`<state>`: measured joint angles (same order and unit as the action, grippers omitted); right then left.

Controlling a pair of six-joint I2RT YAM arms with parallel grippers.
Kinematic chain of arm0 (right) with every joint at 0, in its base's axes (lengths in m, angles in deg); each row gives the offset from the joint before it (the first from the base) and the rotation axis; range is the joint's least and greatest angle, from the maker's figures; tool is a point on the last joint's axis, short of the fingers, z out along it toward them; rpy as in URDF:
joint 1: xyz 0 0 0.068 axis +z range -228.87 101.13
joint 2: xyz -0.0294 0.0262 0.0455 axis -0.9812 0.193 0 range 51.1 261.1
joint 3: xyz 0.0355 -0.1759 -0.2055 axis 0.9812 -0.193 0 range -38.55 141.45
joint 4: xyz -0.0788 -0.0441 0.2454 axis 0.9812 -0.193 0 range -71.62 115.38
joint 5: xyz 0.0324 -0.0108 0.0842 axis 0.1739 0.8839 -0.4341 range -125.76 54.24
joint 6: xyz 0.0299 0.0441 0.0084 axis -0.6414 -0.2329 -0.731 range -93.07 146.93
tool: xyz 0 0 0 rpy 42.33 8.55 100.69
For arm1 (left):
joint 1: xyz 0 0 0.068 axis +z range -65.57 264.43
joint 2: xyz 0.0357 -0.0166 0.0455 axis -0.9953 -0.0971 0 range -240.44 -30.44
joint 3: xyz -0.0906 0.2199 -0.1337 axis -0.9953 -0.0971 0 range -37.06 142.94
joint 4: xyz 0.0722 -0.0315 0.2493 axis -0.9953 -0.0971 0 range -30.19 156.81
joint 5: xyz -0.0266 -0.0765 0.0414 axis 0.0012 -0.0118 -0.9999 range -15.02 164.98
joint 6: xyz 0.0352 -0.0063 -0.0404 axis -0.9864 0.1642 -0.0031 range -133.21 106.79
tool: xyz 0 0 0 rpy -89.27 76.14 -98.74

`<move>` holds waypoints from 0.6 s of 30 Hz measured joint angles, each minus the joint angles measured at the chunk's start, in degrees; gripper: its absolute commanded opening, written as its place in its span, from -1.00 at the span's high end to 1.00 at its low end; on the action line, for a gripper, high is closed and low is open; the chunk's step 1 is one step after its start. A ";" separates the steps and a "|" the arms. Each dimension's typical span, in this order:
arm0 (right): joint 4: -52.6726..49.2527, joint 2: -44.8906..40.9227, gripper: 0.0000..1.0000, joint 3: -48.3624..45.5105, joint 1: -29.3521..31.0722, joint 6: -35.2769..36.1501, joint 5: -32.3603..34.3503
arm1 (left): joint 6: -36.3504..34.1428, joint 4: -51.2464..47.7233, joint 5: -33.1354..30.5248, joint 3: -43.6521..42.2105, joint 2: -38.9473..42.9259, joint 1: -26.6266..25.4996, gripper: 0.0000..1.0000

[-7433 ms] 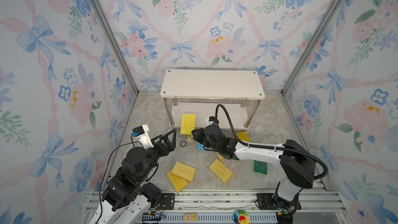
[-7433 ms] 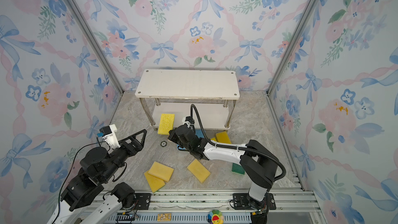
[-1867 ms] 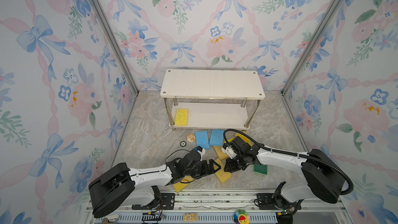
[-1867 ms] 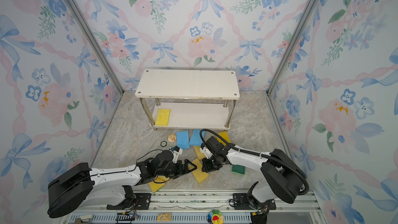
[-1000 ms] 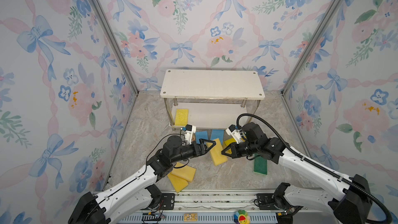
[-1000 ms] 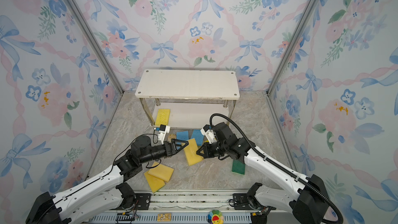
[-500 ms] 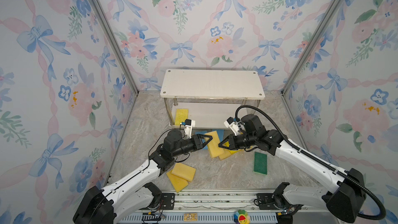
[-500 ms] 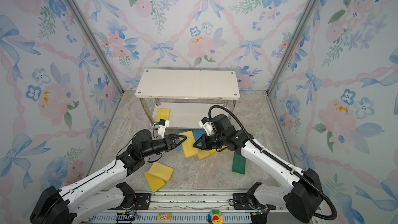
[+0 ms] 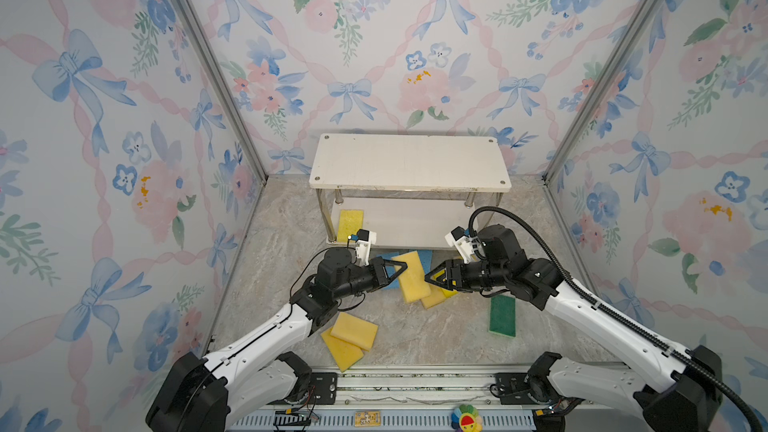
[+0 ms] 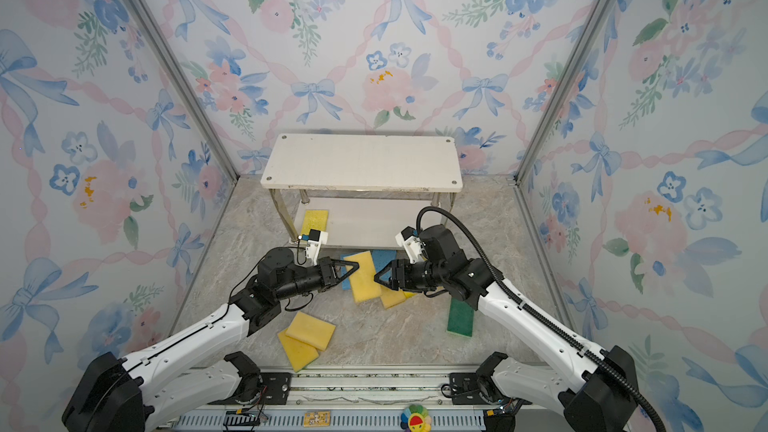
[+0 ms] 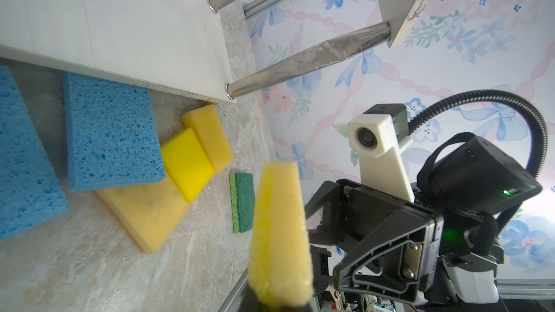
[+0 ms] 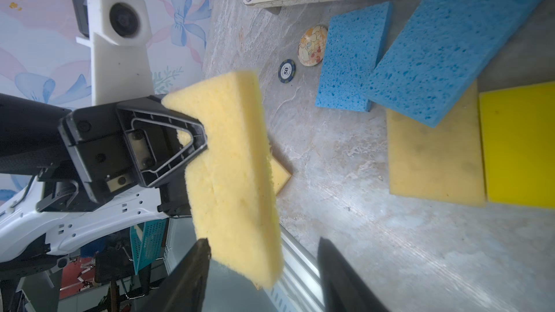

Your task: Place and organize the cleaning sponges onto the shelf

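Writing is scarce here. A dark poker chip (image 12: 286, 71) on the marbled floor (image 9: 419, 338) reads "50", and its finer rim lettering is too small to make out. Just beside it lies a round disc (image 12: 312, 44) with a cartoon print. A small yellow card (image 9: 367, 418) on the front rail may carry print, though it is too small to read.

Both arms reach in low from the front rail, elbows out and forearms angled inward. Their grippers face each other nose to nose in front of the shelf (image 9: 409, 162). The left gripper (image 9: 397, 271) is clamped on one end of a pale yellow sponge (image 9: 412, 280), which hangs tilted above the floor. The right gripper (image 9: 430, 277) has its jaws parted around the sponge's other end. In the right wrist view one of its fingers (image 12: 192, 268) sits close to the foam and the other stands clear of it.

One yellow sponge (image 9: 350, 224) lies at the left end of the shelf's lower board; the top board is bare. Two blue sponges (image 12: 351, 58) (image 12: 444, 52) lie on the floor just in front of the shelf, one overlapping an orange-yellow sponge (image 11: 147, 211). A bright yellow sponge (image 11: 187, 163) and another pale one (image 11: 207, 142) lie next to it. The green sponge (image 9: 502, 315) lies apart under the right arm. Two overlapping yellow sponges (image 9: 353, 330) lie near the left arm.
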<state>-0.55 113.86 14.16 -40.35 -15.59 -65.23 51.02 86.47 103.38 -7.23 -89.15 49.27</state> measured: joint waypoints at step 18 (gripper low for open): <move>2.47 -2.01 -0.10 -3.15 6.21 -5.81 4.26 | -0.13 -0.04 0.63 0.61 0.57 0.11 0.96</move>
<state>1.92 111.85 11.01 -34.14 -21.41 -60.97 50.89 86.43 104.02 -6.62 -88.59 49.38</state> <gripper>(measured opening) 0.563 0.051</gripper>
